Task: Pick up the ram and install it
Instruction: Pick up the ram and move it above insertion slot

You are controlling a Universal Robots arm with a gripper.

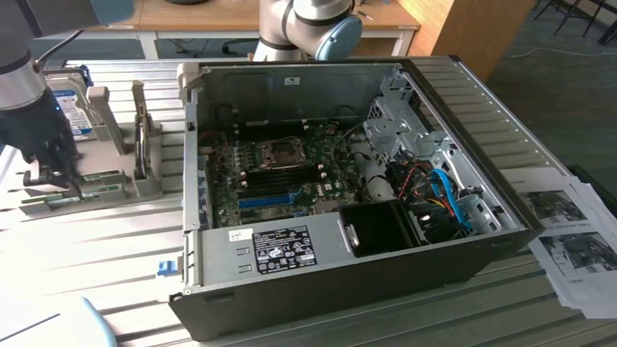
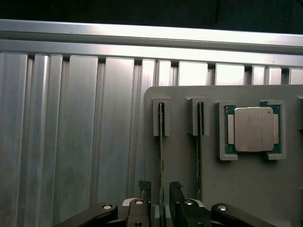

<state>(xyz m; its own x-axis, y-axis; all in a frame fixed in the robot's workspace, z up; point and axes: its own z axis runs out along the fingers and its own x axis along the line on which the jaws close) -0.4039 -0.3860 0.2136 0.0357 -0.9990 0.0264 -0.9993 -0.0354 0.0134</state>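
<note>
The ram is a thin green stick standing on edge in a slot of the grey holder, with a second stick in the slot beside it. My gripper is open right over the first stick, one fingertip on each side of its edge. In the exterior view the gripper hangs low over the holder at that view's left, beside the open computer case. The black memory slots lie on the motherboard inside the case.
A processor chip sits in a pocket of the holder. A hard drive stands upright behind the holder. Papers lie at the exterior view's right of the case. The table is ribbed aluminium.
</note>
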